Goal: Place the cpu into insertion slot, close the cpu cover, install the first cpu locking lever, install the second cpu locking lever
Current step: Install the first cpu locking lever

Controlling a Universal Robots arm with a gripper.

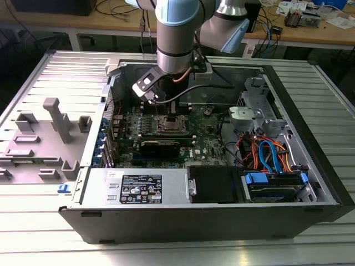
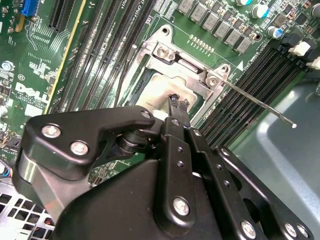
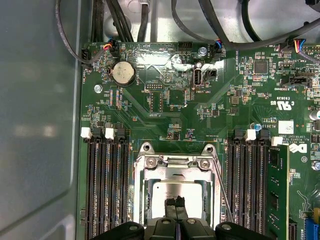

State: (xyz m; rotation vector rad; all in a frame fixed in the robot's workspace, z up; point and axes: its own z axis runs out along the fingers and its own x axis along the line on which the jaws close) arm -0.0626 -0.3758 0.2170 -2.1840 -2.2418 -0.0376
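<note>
the gripper (image 3: 175, 204) has its two fingertips drawn together with nothing between them, hanging above the cpu (image 3: 175, 191). the cpu lies flat in the insertion slot (image 1: 168, 125), with the cpu cover (image 3: 175, 171) framing it. beside it, a thin wire lever (image 2: 260, 102) angles out over the memory slots (image 2: 250, 75) beyond. whole scene sits inside an open computer case (image 1: 310, 144).

**Tight Quarters Around the Socket**

The insertion slot (image 3: 139, 195) is reachable from straight above, where the gripper (image 3: 174, 203) hangs with jaws drawn together. Black memory slots (image 3: 105, 190) flank it on both sides, and an upright memory stick (image 3: 278, 190) stands beyond one row. A raised wire lever (image 2: 260, 106) juts out beside it. Black cables (image 3: 145, 15) cross near the grey case wall (image 3: 40, 125).
</note>
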